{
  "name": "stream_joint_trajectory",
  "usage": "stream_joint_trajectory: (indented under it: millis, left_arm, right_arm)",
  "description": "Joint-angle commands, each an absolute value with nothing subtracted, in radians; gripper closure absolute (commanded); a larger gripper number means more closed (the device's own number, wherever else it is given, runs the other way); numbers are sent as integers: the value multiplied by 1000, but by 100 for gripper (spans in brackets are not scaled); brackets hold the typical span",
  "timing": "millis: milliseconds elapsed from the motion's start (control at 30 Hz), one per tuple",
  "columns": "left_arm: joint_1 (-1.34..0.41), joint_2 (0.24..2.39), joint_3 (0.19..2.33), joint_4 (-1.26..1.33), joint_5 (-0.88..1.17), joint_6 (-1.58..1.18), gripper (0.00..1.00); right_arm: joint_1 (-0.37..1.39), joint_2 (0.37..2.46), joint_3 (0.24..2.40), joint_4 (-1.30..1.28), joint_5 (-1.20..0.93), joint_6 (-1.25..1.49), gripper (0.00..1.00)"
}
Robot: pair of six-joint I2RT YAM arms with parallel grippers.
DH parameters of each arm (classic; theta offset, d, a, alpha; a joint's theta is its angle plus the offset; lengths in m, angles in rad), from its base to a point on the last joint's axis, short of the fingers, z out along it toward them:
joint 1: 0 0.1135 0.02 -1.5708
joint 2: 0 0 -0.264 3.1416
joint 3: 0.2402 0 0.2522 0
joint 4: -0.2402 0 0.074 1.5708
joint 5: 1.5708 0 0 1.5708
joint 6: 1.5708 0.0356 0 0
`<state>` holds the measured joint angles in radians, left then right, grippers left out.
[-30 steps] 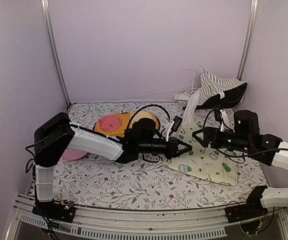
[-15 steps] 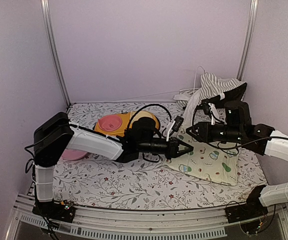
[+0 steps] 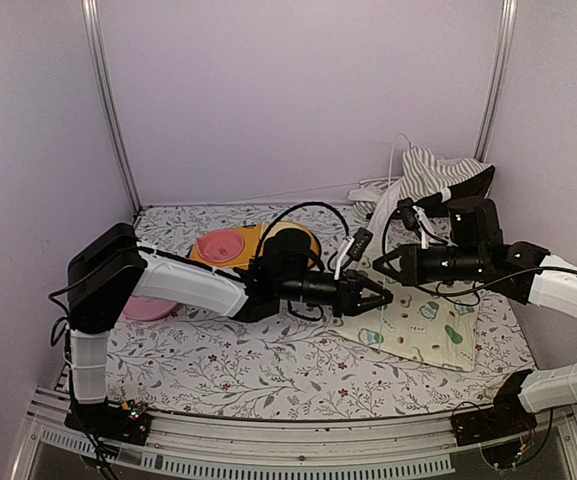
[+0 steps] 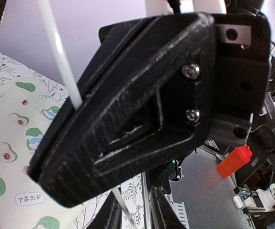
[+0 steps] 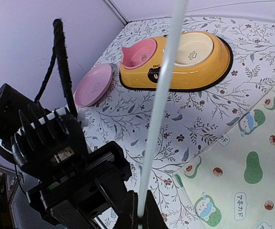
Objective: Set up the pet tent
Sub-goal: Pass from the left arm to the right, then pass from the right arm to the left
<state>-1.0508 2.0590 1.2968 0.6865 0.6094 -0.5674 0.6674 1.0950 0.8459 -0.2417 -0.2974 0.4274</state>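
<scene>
The pet tent (image 3: pixel 438 175) lies collapsed as a striped heap at the back right corner. One thin white pole (image 5: pixel 163 95) runs from it down toward the table's middle. My right gripper (image 5: pixel 139 219) is shut on this pole, near the mat's left edge (image 3: pixel 378 263). My left gripper (image 3: pixel 380 297) sits just below and in front of it. Its jaws (image 4: pixel 132 217) stand slightly apart, the pole (image 4: pixel 58 52) passing loosely between them close to the left finger. The right gripper's black body fills most of the left wrist view.
A pale yellow avocado-print mat (image 3: pixel 418 320) lies at the right under both grippers. An orange double pet bowl (image 3: pixel 253 245) stands behind the left arm, and a pink dish (image 3: pixel 148 308) sits near the left wall. Metal uprights stand in the back corners.
My right gripper moved left onto the pole and shut on it. My left gripper, shut on the pole before, has loosened its jaws and shifted slightly right.
</scene>
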Motion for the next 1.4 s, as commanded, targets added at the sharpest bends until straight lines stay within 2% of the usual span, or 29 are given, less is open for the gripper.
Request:
stream_joint_trajectory:
  millis: [0, 267, 467, 700, 733, 800, 867, 900, 1033, 1100, 1233, 1367]
  left_arm:
    - [-1052, 2062, 1324, 723, 706, -539, 76]
    - [-1056, 2104, 1340, 684, 797, -526, 66]
    - [-1073, 2137, 1351, 672, 818, -522, 66]
    - [-1081, 2157, 1353, 688, 819, -529, 78]
    - [-1082, 2158, 1354, 691, 820, -529, 81]
    - [-1083, 2156, 1356, 695, 818, -527, 100]
    - [-1084, 2150, 1353, 707, 809, -526, 100]
    - [-1084, 2145, 1348, 722, 804, -527, 100]
    - [-1088, 2119, 1321, 779, 755, -561, 100]
    - [-1086, 2101, 1302, 818, 726, -584, 100]
    - [-1087, 2076, 1283, 860, 687, -612, 100]
    - [-1087, 2069, 1284, 860, 669, -617, 100]
  right_arm:
    - [642, 1081, 892, -246, -308, 364, 100]
    - [630, 1071, 898, -256, -332, 347, 100]
    - [623, 1073, 901, -256, -342, 344, 100]
    - [612, 1075, 902, -258, -351, 342, 100]
    - [612, 1076, 901, -258, -353, 342, 100]
    - [612, 1078, 898, -258, -354, 343, 100]
    - [611, 1073, 895, -260, -345, 343, 100]
    - [611, 1064, 890, -262, -335, 345, 94]
    - [604, 1004, 868, -263, -253, 368, 48]
    - [586, 981, 863, -274, -201, 385, 32]
    - [486, 938, 841, -271, -185, 427, 18]
    - [346, 916, 818, -223, -225, 501, 16]
